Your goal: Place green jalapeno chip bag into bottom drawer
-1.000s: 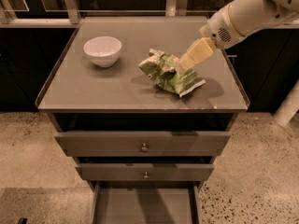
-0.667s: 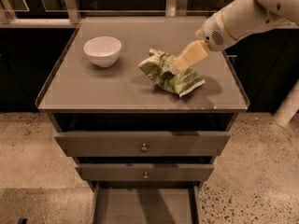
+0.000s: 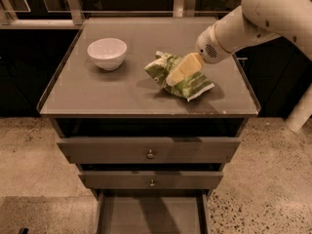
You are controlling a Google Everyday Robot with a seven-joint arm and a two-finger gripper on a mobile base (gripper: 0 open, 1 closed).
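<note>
Since a second ago the gripper (image 3: 173,78) has slid slightly left and down over the green jalapeno chip bag (image 3: 195,87), which lies unmoved on the grey cabinet top (image 3: 87,94), right of the white bowl (image 3: 107,52); whether the gripper is apart or clamped cannot be told. Below two knobbed drawers (image 3: 150,154), the bottom drawer (image 3: 151,216) stands pulled open

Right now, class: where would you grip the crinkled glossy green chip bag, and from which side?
Probably its raised, crumpled middle, from above: the crinkled glossy green chip bag lies low on the grey cabinet top. The cream hand is over that middle.
</note>
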